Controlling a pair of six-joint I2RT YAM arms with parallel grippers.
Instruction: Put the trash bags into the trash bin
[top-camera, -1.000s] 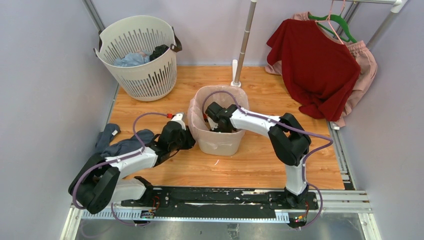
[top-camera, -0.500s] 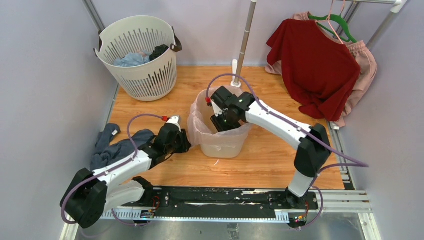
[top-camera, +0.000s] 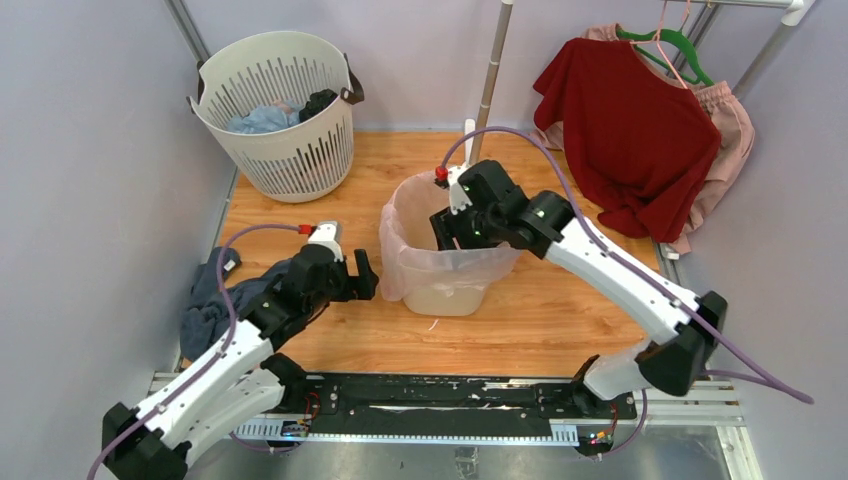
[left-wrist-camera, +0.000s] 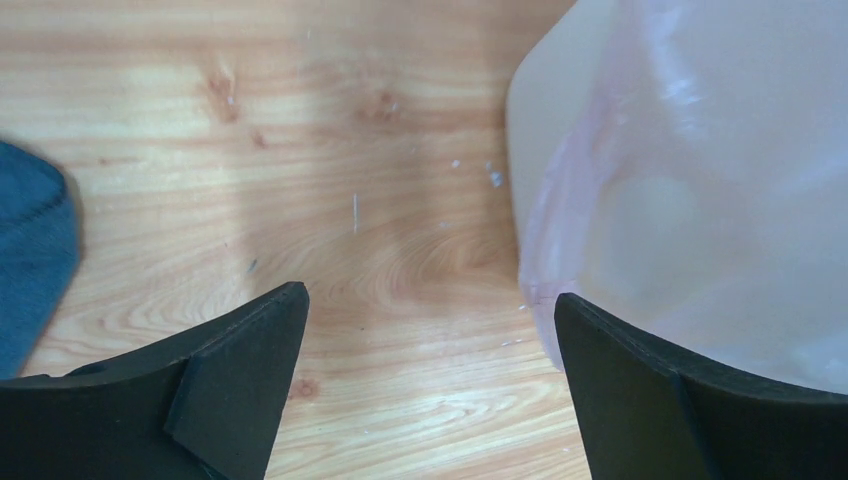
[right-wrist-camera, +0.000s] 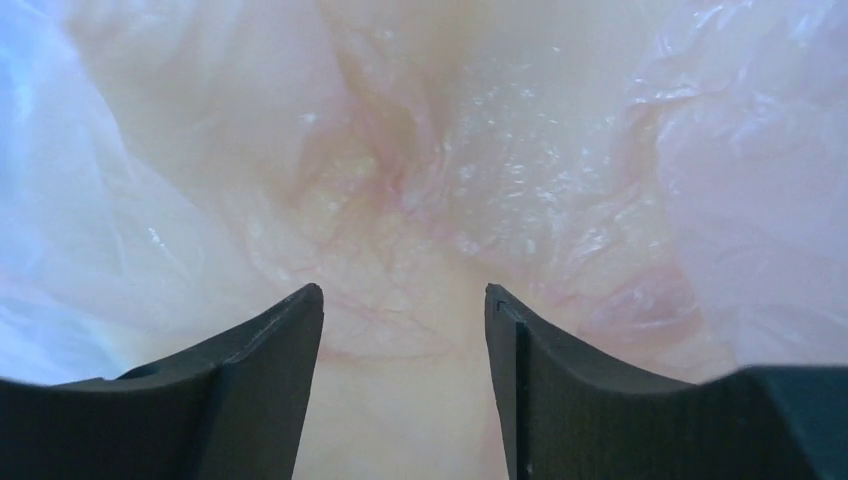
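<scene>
The cream trash bin (top-camera: 447, 293) stands at the middle of the top view on the wooden surface (top-camera: 530, 320), and the pale-pink trash bag (top-camera: 403, 262) lines it, its crinkled film puffed out over the rim and hanging down the left and front walls. The right gripper (right-wrist-camera: 403, 300) points down into the mouth of the bin; in its wrist view the two dark fingers are spread apart with nothing between them, and wrinkled pink film fills the frame below. The left gripper (left-wrist-camera: 428, 296) sits low, just left of the bin, its fingers also spread wide and gripping nothing, with the bag-covered wall at the right of its wrist view. A blue-grey cloth (top-camera: 213, 300) lies at the left edge, a white slotted basket (top-camera: 285, 110) stands at the upper left, and a red shirt (top-camera: 625, 130) hangs at the upper right.
</scene>
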